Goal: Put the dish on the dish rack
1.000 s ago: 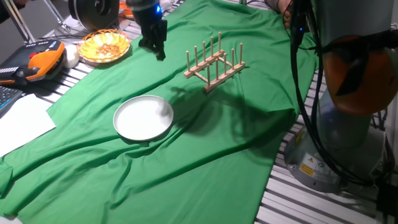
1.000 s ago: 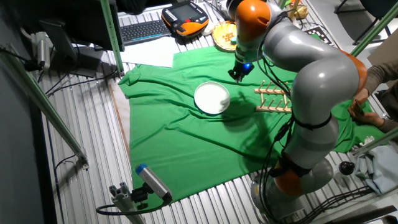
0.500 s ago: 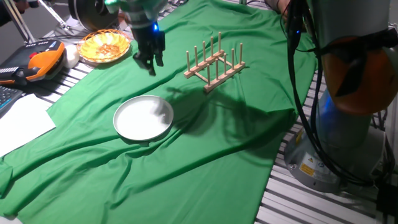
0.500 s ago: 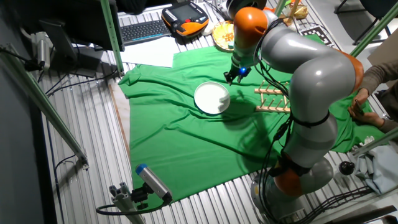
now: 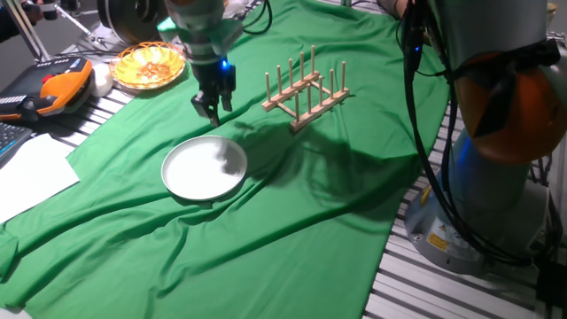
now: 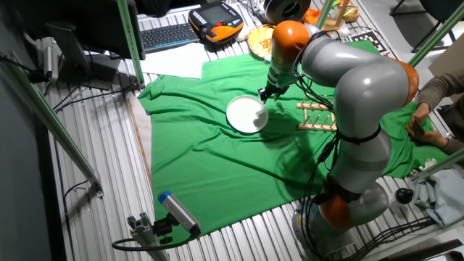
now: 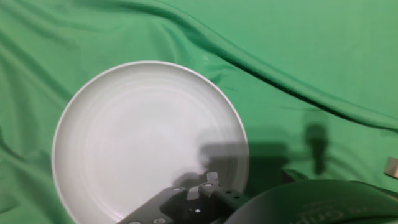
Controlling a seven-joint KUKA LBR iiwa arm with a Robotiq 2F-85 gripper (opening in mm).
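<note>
The white round dish (image 5: 205,168) lies flat on the green cloth, left of centre. It also shows in the other fixed view (image 6: 247,114) and fills the left of the hand view (image 7: 143,137). The wooden dish rack (image 5: 306,91) stands upright behind and to the right of it, with nothing in it; it also shows in the other fixed view (image 6: 317,116). My gripper (image 5: 211,110) points down, well above the cloth behind the dish's far rim, between the dish and the rack's left end. Its fingers look slightly apart and hold nothing. It also shows in the other fixed view (image 6: 264,95).
An orange-yellow woven basket of food (image 5: 148,66) sits at the cloth's back left corner. An orange pendant (image 5: 53,89) and white paper (image 5: 31,173) lie to the left, off the cloth. The cloth has raised folds (image 5: 159,226) in front of the dish. The robot base (image 5: 496,151) stands at the right.
My gripper has moved down and toward the dish's far rim from a higher spot near the basket. The dish and the rack have not moved.
</note>
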